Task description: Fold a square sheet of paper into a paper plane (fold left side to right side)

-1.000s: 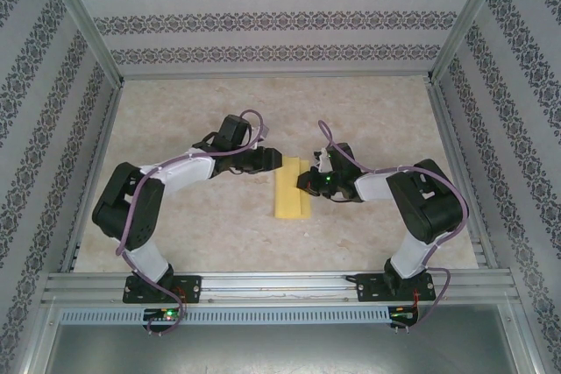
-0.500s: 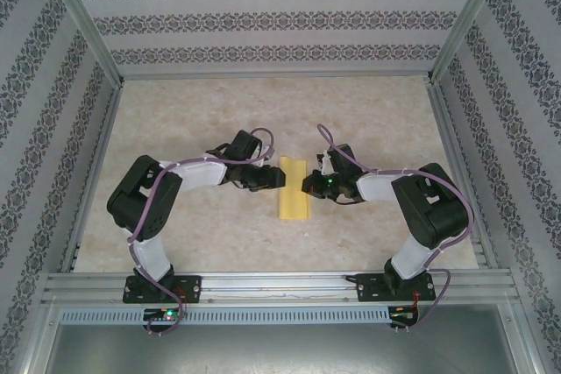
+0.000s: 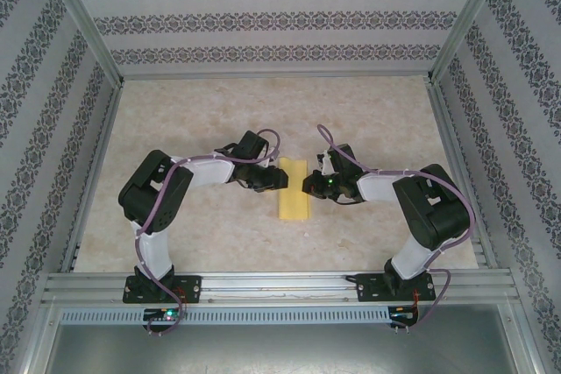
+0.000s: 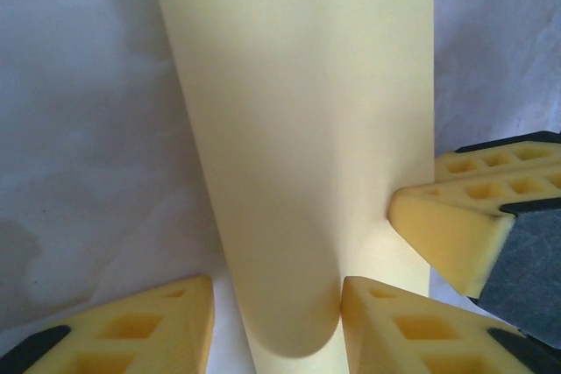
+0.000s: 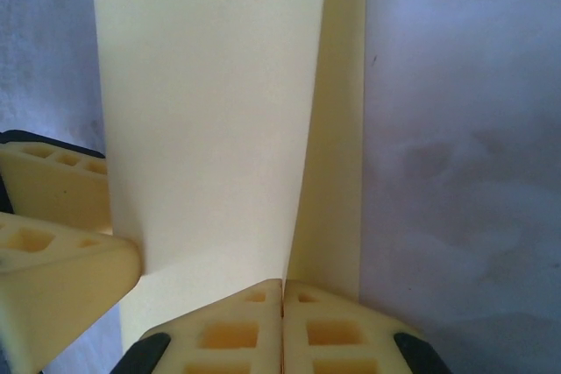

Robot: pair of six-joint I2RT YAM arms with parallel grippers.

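Observation:
The square sheet of paper point(image 3: 293, 190) lies folded into a narrow yellow rectangle between the two arms. My left gripper point(image 3: 279, 179) is at its left edge and my right gripper point(image 3: 308, 184) at its right edge. In the left wrist view the paper point(image 4: 298, 102) bulges in a rounded, uncreased fold. That fold sits between the parted fingers of the left gripper point(image 4: 276, 293) and touches only the right finger point(image 4: 394, 330). In the right wrist view the right gripper point(image 5: 282, 288) is shut, and the raised edge of the paper's top flap point(image 5: 210, 102) runs into the seam between its fingers.
The beige marbled tabletop point(image 3: 193, 120) is bounded by metal frame rails point(image 3: 96, 155) at both sides and patterned walls behind. The right gripper's fingers point(image 4: 456, 234) show at the right of the left wrist view, resting against the paper.
My left arm has drawn in and lowered, bringing its gripper up to the paper's left edge with its jaws narrower. The right gripper has hardly moved.

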